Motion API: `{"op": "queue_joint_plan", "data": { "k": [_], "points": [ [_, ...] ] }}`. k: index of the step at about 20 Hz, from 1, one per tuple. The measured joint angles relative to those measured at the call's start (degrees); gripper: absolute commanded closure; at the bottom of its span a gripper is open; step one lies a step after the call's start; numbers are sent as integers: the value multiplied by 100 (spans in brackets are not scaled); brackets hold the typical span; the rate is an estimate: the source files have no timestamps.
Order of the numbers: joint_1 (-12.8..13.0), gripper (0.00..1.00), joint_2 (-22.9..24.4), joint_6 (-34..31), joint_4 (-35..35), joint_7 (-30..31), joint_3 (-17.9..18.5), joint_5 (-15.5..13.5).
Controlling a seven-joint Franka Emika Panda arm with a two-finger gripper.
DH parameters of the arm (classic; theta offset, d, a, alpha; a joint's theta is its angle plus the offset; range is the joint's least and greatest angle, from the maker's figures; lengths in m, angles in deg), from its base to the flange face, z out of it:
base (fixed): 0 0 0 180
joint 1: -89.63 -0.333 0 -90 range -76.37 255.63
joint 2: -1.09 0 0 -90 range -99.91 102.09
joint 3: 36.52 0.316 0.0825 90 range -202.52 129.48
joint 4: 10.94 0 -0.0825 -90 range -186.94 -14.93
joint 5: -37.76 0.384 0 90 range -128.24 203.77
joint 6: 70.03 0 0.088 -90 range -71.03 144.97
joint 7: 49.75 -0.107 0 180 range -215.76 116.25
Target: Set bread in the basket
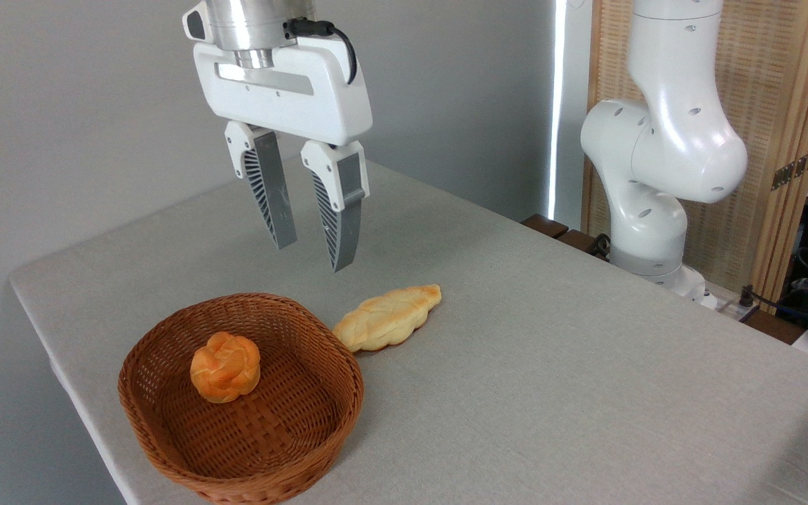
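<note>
bun [225,367] sits inside the basket [165,428], toward its back | my hand [313,254] hangs above, fingers apart, empty | I judge the drop done | I'd lift straight up, clear of rim and the pale loaf [388,318] on the table [551,365]

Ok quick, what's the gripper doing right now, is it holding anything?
Gripper: open and empty, above the basket; the bread lies inside it.

Orange knotted bun [225,367] sitting inside the brown wicker basket [165,449] on the grey-clothed table [551,365], pale braided loaf [388,318] just beside the rim, gripper [313,256] hanging above with fingers apart (holding nothing).
</note>
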Motion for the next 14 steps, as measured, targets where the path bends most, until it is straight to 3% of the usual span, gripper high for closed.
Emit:
{"op": "queue_joint_plan", "data": {
  "k": [4,7,10,14],
  "points": [
    [1,0,-29,-5,-53,-229,28,-74],
    [-3,0,-46,-90,-62,-700,136,-369],
    [-16,0,-46,-103,-62,-732,240,-608],
    [-20,0,-49,-104,-72,-605,252,-678]
  ]
}}
